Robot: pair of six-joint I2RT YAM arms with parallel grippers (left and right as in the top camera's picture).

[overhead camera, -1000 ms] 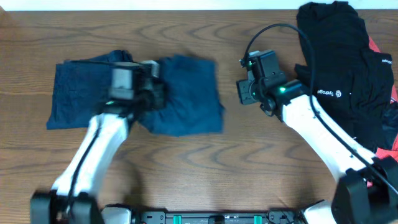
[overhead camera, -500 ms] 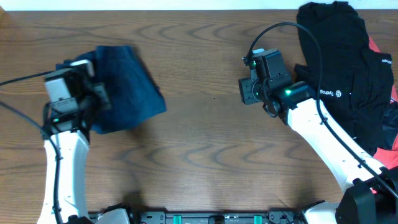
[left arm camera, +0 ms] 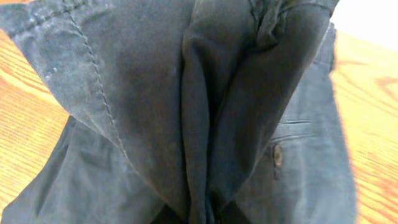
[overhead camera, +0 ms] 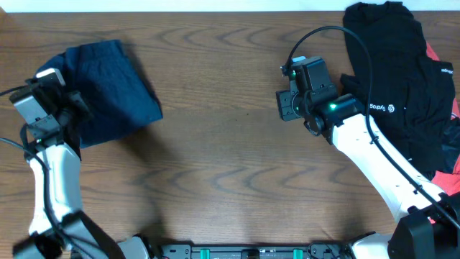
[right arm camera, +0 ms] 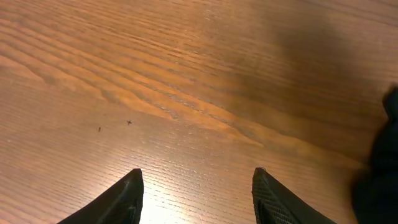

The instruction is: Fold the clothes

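A folded navy-blue garment (overhead camera: 108,86) hangs over the far left of the table. My left gripper (overhead camera: 68,108) is at its left edge, shut on a bunch of its fabric. The left wrist view shows the pinched folds, a seam and a button (left arm camera: 205,124); the fingertips are hidden by cloth. My right gripper (overhead camera: 282,106) is open and empty over bare wood in the middle right; its two fingers frame the table in the right wrist view (right arm camera: 196,186).
A pile of black clothes (overhead camera: 402,79) with a small white logo and a bit of red cloth (overhead camera: 453,169) lies at the back right, behind the right arm. The wooden table (overhead camera: 230,173) runs between the two arms.
My left gripper has carried the navy garment leftward from the middle-left to the far left corner. The right arm has barely moved.
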